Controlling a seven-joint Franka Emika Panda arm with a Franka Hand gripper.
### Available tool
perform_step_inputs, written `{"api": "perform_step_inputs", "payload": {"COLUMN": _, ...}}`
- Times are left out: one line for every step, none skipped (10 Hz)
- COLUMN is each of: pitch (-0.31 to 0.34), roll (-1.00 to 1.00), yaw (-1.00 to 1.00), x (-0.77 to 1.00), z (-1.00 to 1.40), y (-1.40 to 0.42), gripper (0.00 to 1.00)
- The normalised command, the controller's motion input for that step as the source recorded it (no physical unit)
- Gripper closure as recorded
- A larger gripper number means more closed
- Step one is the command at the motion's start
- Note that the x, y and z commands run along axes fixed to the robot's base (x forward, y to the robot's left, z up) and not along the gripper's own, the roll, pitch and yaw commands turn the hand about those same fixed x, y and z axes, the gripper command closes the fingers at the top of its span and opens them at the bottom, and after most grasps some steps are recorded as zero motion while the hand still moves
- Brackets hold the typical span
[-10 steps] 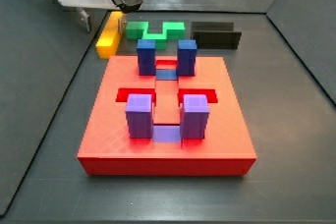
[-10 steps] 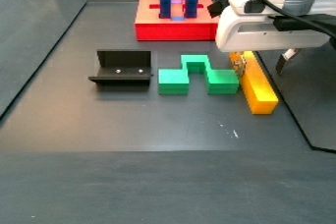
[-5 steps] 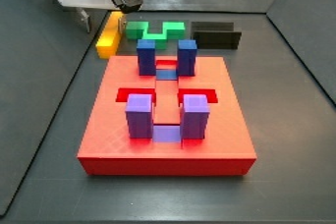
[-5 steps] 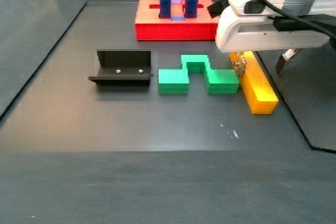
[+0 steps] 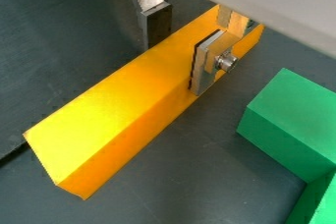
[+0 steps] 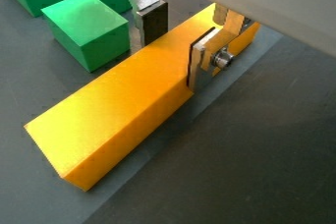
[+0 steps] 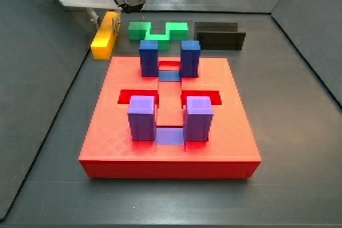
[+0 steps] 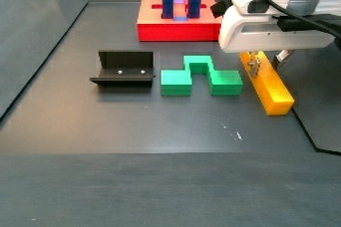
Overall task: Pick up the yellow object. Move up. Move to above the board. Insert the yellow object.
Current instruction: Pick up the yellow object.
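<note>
**A:** so where's the gripper (image 5: 182, 33) at? Can't work it out from the side shots.

**B:** It's on the bar (image 5: 138, 100). Both wrist views show the fingers (image 6: 205, 55) clamped across its width near its middle, one silver plate flat on each long face. In a side view the gripper (image 8: 265, 60) sits under the white wrist at the upper right of the frame, with the bar (image 8: 268, 83) sticking out below it toward the lower right.

**A:** is the bar flat on the floor?

**B:** Looks like it. In a side view the bar (image 7: 103, 33) is in the upper left and looks level, lying on the floor.

**A:** and the board?

**B:** The board (image 7: 114, 137) fills the middle of that frame, blue and purple blocks standing on it, close to one end of the bar. In a side view it's up at the top centre (image 8: 150, 30).

**A:** other stuff nearby?

**B:** Green block (image 8: 197, 76) just left of the bar, and the fixture (image 8: 123, 71) further left. The green block (image 6: 86, 27) shows in both wrist views too, beside the bar, not touching.
</note>
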Motion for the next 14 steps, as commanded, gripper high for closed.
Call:
{"api": "perform_step_inputs", "payload": {"pitch": 0.000, "roll": 0.00, "yaw": 0.00, "x": 0.00, "z": 0.00, "y": 0.00, "gripper": 1.00}}
{"api": "perform_step_inputs", "payload": {"pitch": 0.000, "roll": 0.00, "yaw": 0.00, "x": 0.00, "z": 0.00, "y": 0.00, "gripper": 1.00}}
{"api": "perform_step_inputs", "payload": {"pitch": 0.000, "roll": 0.00, "yaw": 0.00, "x": 0.00, "z": 0.00, "y": 0.00, "gripper": 1.00}}
{"api": "perform_step_inputs", "payload": {"pitch": 0.000, "roll": 0.00, "yaw": 0.00, "x": 0.00, "z": 0.00, "y": 0.00, "gripper": 1.00}}
{"api": "perform_step_inputs", "payload": {"pitch": 0.000, "roll": 0.00, "yaw": 0.00, "x": 0.00, "z": 0.00, "y": 0.00, "gripper": 1.00}}
{"api": "perform_step_inputs", "payload": {"pitch": 0.000, "roll": 0.00, "yaw": 0.00, "x": 0.00, "z": 0.00, "y": 0.00, "gripper": 1.00}}
{"api": "perform_step_inputs", "payload": {"pitch": 0.000, "roll": 0.00, "yaw": 0.00, "x": 0.00, "z": 0.00, "y": 0.00, "gripper": 1.00}}
{"api": "perform_step_inputs", "payload": {"pitch": 0.000, "roll": 0.00, "yaw": 0.00, "x": 0.00, "z": 0.00, "y": 0.00, "gripper": 1.00}}
{"api": "perform_step_inputs", "payload": {"pitch": 0.000, "roll": 0.00, "yaw": 0.00, "x": 0.00, "z": 0.00, "y": 0.00, "gripper": 1.00}}
{"api": "perform_step_inputs", "payload": {"pitch": 0.000, "roll": 0.00, "yaw": 0.00, "x": 0.00, "z": 0.00, "y": 0.00, "gripper": 1.00}}
{"api": "perform_step_inputs", "payload": {"pitch": 0.000, "roll": 0.00, "yaw": 0.00, "x": 0.00, "z": 0.00, "y": 0.00, "gripper": 1.00}}
{"api": "perform_step_inputs", "payload": {"pitch": 0.000, "roll": 0.00, "yaw": 0.00, "x": 0.00, "z": 0.00, "y": 0.00, "gripper": 1.00}}
{"api": "perform_step_inputs", "payload": {"pitch": 0.000, "roll": 0.00, "yaw": 0.00, "x": 0.00, "z": 0.00, "y": 0.00, "gripper": 1.00}}
{"api": "perform_step_inputs", "payload": {"pitch": 0.000, "roll": 0.00, "yaw": 0.00, "x": 0.00, "z": 0.00, "y": 0.00, "gripper": 1.00}}
